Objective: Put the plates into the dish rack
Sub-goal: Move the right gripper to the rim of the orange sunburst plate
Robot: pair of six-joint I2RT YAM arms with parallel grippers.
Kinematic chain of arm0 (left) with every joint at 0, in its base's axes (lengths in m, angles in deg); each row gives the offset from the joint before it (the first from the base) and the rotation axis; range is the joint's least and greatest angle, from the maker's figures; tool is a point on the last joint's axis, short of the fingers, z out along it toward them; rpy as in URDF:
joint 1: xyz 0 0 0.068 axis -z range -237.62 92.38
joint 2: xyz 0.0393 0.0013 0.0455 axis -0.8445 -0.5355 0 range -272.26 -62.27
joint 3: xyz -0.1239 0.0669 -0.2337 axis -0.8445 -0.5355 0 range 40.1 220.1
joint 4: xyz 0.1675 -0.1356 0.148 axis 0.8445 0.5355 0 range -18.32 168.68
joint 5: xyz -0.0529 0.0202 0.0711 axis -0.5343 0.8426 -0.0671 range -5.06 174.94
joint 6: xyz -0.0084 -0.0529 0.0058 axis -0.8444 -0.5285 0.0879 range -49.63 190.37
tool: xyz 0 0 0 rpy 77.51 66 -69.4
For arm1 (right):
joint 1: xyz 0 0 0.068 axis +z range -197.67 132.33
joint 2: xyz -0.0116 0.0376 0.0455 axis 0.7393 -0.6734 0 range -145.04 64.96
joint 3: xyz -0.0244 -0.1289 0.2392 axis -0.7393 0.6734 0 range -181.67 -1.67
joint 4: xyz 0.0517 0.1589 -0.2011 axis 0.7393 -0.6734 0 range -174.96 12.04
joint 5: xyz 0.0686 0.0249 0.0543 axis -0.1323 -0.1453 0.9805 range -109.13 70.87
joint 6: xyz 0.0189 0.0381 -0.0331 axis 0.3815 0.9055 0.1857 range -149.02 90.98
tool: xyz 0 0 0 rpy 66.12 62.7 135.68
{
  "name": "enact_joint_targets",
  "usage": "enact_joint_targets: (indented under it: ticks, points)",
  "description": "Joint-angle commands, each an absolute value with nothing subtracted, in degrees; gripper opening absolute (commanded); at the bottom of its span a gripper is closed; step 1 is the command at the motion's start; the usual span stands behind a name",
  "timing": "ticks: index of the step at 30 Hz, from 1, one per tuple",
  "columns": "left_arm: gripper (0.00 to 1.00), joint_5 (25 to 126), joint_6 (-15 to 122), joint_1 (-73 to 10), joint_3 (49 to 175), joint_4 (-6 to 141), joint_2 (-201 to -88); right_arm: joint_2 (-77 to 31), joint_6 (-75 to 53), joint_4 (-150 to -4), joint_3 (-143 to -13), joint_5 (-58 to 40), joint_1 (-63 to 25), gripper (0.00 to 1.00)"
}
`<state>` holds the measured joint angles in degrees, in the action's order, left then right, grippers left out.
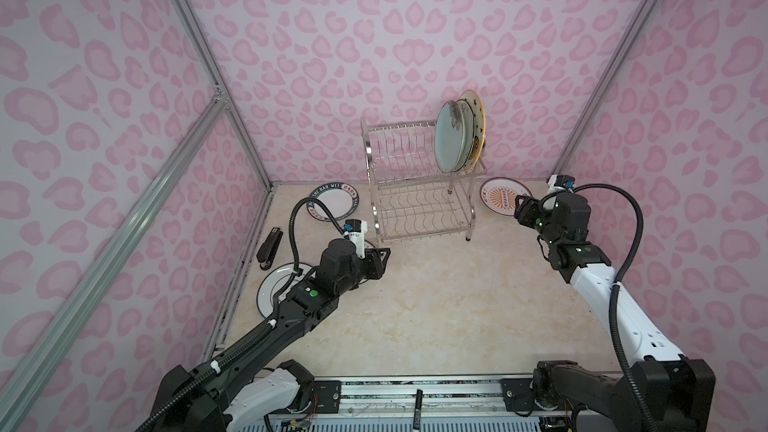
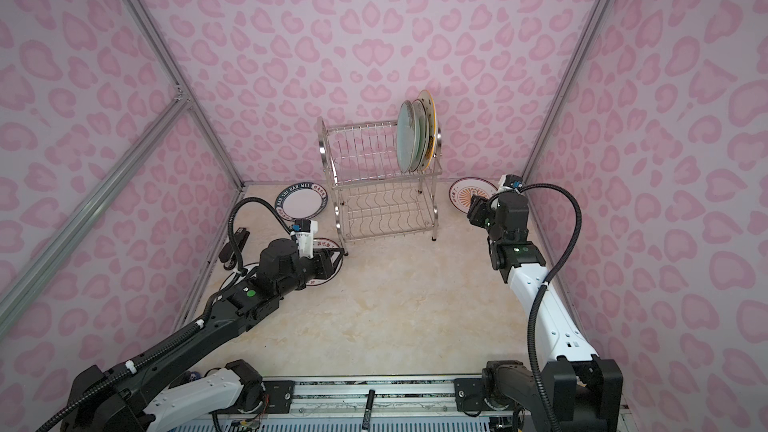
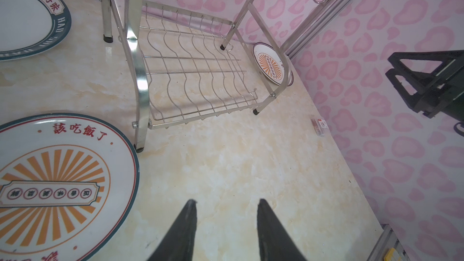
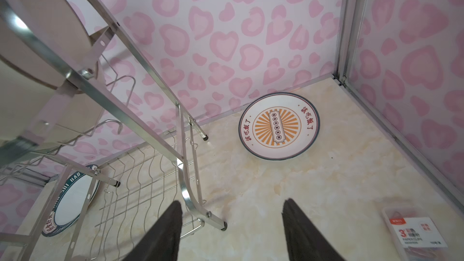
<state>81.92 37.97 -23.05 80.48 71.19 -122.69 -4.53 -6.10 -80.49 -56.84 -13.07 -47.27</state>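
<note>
On the left of the counter (image 1: 436, 305), the black-ringed plate (image 1: 268, 297) lay flat, partly under the left arm. Beyond it, the navy-lettered plate (image 1: 332, 201) lay flat beside the dish rack (image 1: 368, 151). The left claw (image 3: 226, 203) hung spread and empty over bare counter, just beside the near sunburst plate (image 3: 57, 184), which lay flat by a rack leg. At the right end of the rack's upper tier (image 1: 399, 147), the teal plate (image 1: 448, 141), a middle plate (image 1: 468, 139) and the orange-rimmed plate (image 1: 477, 116) stood on edge; the lower tier (image 1: 419, 209) held nothing. Right of the rack, the far sunburst plate (image 4: 278, 126) lay flat near the wall, the right claw (image 4: 233, 202) spread and empty, facing it. By my count three plates were loaded and four were left.
</note>
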Motion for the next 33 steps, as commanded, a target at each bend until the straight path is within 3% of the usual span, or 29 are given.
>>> enact_joint_targets:
  ticks: [1, 16, 33]
  points:
    - [0.42, 82.4, 38.3, -23.1, 80.6, 70.5, -122.6, -6.2, -3.1, -77.2, -55.2, -8.8, -49.4, 0.63]
    - [0.42, 82.2, 38.7, -23.1, 80.6, 70.8, -122.7, -21.3, 4.8, -67.1, -53.3, 2.6, -63.4, 0.59]
    - [0.42, 81.9, 39.1, -23.1, 80.9, 71.3, -122.3, -44.1, 8.5, -67.0, -67.6, 8.7, -67.4, 0.55]
